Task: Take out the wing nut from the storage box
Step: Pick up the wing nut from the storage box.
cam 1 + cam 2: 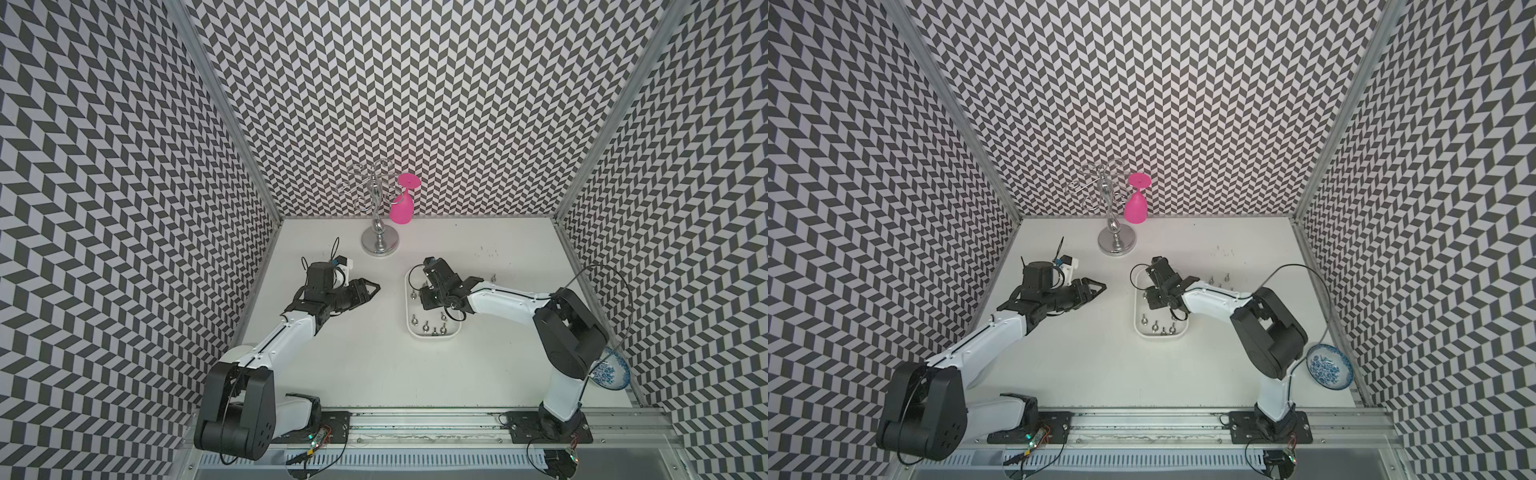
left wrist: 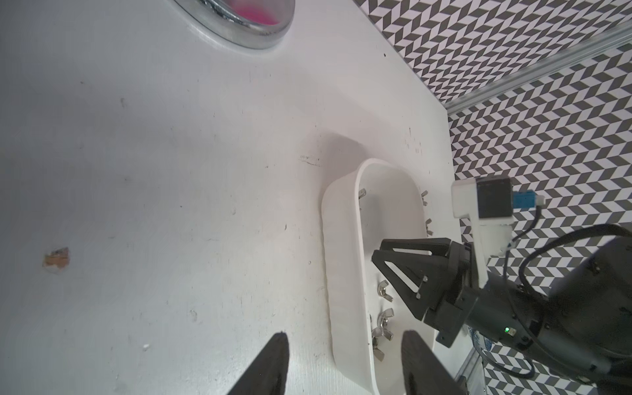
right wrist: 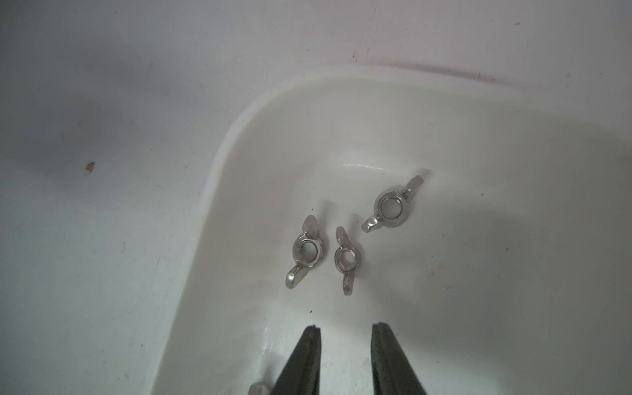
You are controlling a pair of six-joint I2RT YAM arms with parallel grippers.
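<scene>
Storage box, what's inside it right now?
Loose wing nuts lie on its floor, three by one corner, more at the near end. The right arm covers the middle of the storage box, so anything there is hidden.

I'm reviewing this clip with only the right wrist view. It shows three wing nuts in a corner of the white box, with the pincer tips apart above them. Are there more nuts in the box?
Observer: Yes. In both top views, more wing nuts lie at the storage box's near end.
Operator: Any outside the box?
Observer: Yes, two nuts lie on the table by its right side.
Operator: And the left arm?
Observer: The left pincer hangs open and empty over bare table, left of the box.
</scene>
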